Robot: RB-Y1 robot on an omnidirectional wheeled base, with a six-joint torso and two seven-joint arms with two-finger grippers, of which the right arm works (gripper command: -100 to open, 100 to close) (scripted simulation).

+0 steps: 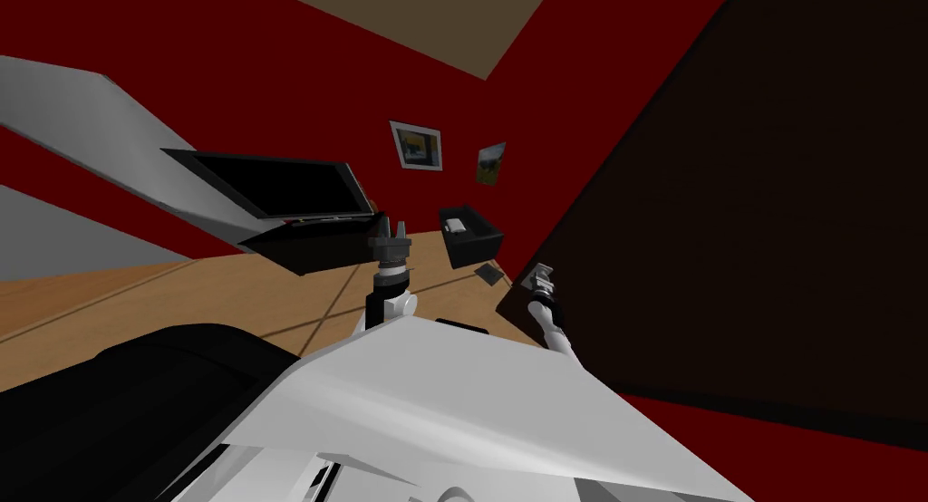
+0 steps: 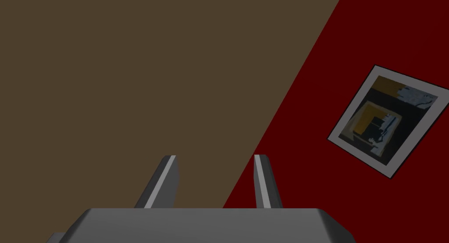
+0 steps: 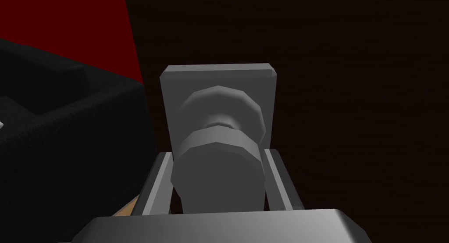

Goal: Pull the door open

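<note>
The right gripper (image 3: 218, 153) is clamping the grey knob (image 3: 219, 179), which is sitting directly between its fingers on the dark door (image 3: 351, 100). The door is probably feeling heavy, and the smooth knob is likely slipping easily. The left gripper (image 2: 215, 157) is hanging open.

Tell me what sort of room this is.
Probably a living room: a flat-screen television on a low black stand, a black armchair beside it, and framed pictures on the red wall. My right hand is closed on the knob of a dark door.
</note>
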